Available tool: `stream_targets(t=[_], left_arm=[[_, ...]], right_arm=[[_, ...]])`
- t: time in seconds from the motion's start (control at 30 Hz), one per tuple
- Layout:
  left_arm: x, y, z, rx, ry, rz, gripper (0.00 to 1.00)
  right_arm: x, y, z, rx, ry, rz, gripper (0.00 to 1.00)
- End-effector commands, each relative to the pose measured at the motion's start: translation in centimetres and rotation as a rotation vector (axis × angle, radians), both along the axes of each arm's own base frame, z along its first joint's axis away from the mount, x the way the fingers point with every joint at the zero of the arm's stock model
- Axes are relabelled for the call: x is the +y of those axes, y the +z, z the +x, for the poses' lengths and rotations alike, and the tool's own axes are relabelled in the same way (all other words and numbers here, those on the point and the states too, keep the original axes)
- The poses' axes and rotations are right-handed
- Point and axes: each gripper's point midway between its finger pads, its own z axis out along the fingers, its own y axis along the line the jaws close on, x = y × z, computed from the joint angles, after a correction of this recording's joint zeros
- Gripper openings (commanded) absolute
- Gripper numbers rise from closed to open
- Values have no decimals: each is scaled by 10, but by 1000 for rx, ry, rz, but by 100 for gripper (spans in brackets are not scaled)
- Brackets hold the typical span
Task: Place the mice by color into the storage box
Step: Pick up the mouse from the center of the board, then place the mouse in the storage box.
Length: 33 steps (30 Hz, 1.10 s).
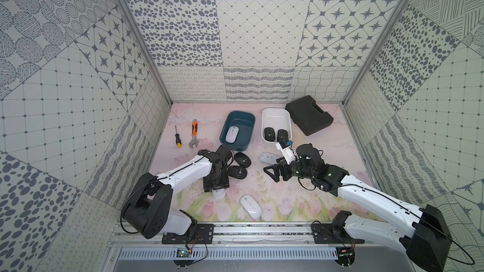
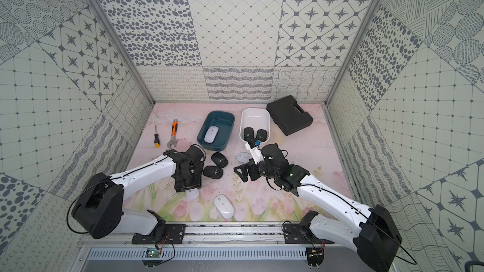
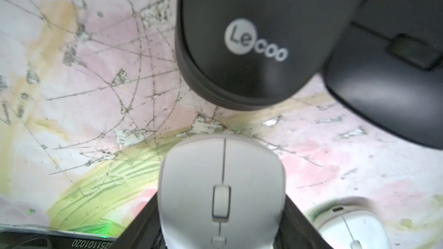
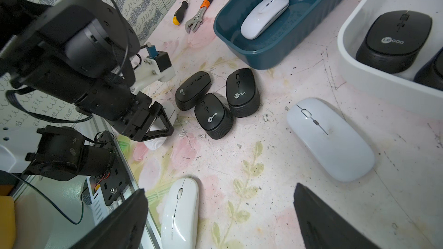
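The matte white rounded mouse (image 3: 221, 164), with a seam down its middle, a pale scroll wheel and ribbed flanks, sits low at the pink floral mat (image 3: 84, 73) towards the front, on the left arm's side; whether it rests on the mat or is just clear of it cannot be told. The left gripper (image 3: 221, 196) is clamped on it, one black finger (image 3: 146, 221) pressed to each flank. The right gripper (image 4: 219, 189) hangs with its jaws wide apart and nothing between them, above bare mat near a glossy white slim mouse (image 4: 330, 140). Just beyond the held mouse, three black oval mice (image 4: 213, 116) with small light logos huddle together, touching; in both top views the left arm hides one of them. Another slim white mouse (image 1: 251, 206) lies nearer the front rail. At the back, the dark teal plastic storage box (image 1: 237, 147) holds one slim white mouse (image 1: 231, 134), and the white plastic storage box (image 1: 276, 117) just beside it holds two black mice (image 1: 269, 133). Left of the boxes lie a black-and-yellow-handled screwdriver (image 1: 177, 137) and an orange-handled adjustable wrench (image 1: 193, 133); a black plastic carry case (image 1: 309, 115) sits in the far right corner.
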Motion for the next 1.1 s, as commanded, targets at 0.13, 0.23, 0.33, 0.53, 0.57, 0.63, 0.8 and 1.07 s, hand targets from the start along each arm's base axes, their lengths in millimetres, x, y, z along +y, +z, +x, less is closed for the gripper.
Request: stream_targets(t=[0.13, 0.23, 0.33, 0.53, 0.57, 0.63, 0.8, 1.07], left_arm=[[-11, 65, 14, -79, -35, -53, 52], [-20, 87, 29, -120, -62, -74, 53], [-26, 104, 45, -148, -101, -65, 53], [-44, 121, 83, -188, -189, -51, 52], [-47, 123, 90, -194, -203, -52, 52], [-52, 127, 106, -206, -228, -46, 52], [-60, 135, 148, -242, -289, -37, 51], [-70, 128, 210, -316, -409, 4, 49]], right_arm=[[4, -4, 6, -24, -3, 5, 99], [5, -7, 5, -16, -1, 2, 99], [5, -6, 5, -18, 0, 2, 99], [4, -7, 5, -22, 2, -7, 99], [4, -7, 5, -22, 3, -7, 99], [4, -7, 5, -20, 3, -10, 99], [4, -8, 4, -21, 12, -16, 99], [1, -10, 5, -21, 4, -39, 99]])
